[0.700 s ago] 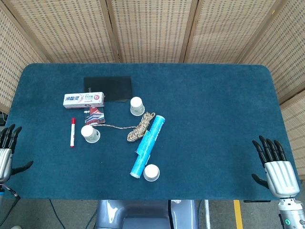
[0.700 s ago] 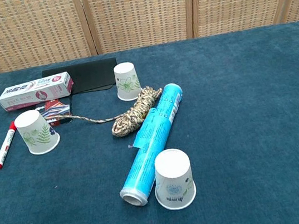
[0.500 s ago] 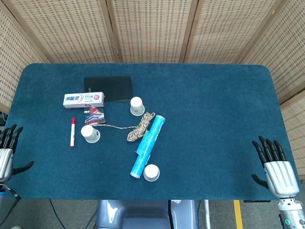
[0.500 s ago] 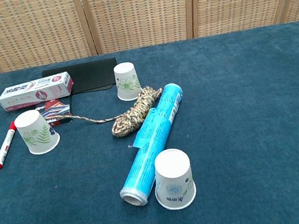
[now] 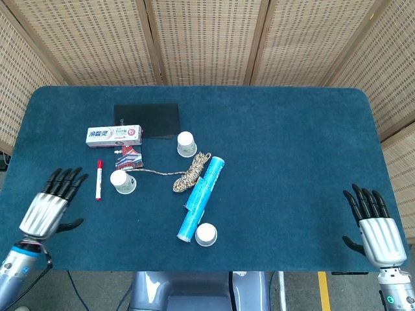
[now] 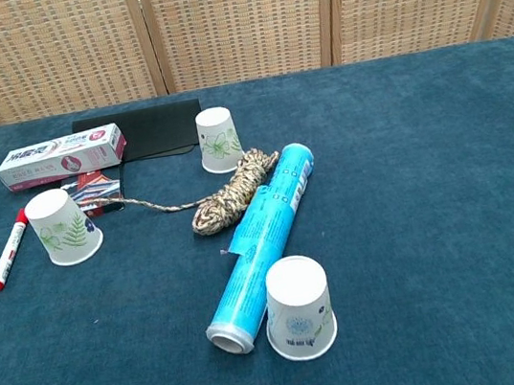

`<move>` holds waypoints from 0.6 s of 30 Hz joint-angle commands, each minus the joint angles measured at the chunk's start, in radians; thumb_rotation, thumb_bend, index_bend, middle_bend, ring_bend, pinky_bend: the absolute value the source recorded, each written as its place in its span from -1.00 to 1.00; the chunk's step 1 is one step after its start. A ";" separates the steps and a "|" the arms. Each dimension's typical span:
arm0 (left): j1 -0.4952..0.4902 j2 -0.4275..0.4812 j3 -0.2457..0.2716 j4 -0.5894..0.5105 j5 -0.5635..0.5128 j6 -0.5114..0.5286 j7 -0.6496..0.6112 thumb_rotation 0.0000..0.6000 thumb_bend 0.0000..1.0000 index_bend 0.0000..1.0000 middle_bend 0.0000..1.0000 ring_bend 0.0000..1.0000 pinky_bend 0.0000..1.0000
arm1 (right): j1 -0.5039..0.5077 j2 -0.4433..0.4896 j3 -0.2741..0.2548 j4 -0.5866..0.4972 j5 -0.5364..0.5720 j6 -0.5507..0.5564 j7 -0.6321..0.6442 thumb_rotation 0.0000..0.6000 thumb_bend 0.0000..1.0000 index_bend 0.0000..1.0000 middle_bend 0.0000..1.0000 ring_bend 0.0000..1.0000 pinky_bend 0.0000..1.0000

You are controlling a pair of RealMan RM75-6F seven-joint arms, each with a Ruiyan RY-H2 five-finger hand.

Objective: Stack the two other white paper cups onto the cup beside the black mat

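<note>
We count three white paper cups: one [image 6: 218,140], another [image 6: 63,227] and a third [image 6: 299,307]. We also see one black mat [image 6: 151,131], one toothpaste box [image 6: 62,156], one red marker [image 6: 8,249], one blue roll [image 6: 266,239], one rope bundle [image 6: 232,188].

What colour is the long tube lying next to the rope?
The tube is light blue with white writing, clearest in the chest view.

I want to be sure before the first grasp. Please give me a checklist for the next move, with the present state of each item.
1. Left hand holds nothing, fingers apart: ok.
2. Right hand holds nothing: ok.
3. Base cup stands upside down beside the black mat: ok.
4. Left cup free to grasp: ok, though the red marker lies near.
5. Front cup apart from the blue roll: not ok, they touch.
</note>
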 commanded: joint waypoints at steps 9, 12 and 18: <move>-0.357 -0.095 -0.024 -0.065 0.201 -0.353 -0.072 1.00 -0.79 -0.68 -0.88 -0.89 -0.81 | 0.013 -0.017 0.028 0.012 0.068 -0.032 -0.030 1.00 -1.00 -1.00 -1.00 -1.00 -1.00; -0.436 -0.145 -0.050 -0.060 0.175 -0.475 -0.025 1.00 -0.78 -0.67 -0.88 -0.87 -0.81 | 0.017 -0.021 0.038 0.020 0.089 -0.039 -0.032 1.00 -1.00 -1.00 -1.00 -1.00 -1.00; -0.512 -0.233 -0.087 -0.041 0.106 -0.585 0.052 1.00 -0.78 -0.65 -0.88 -0.87 -0.81 | 0.018 -0.022 0.045 0.029 0.108 -0.041 -0.030 1.00 -1.00 -1.00 -1.00 -1.00 -1.00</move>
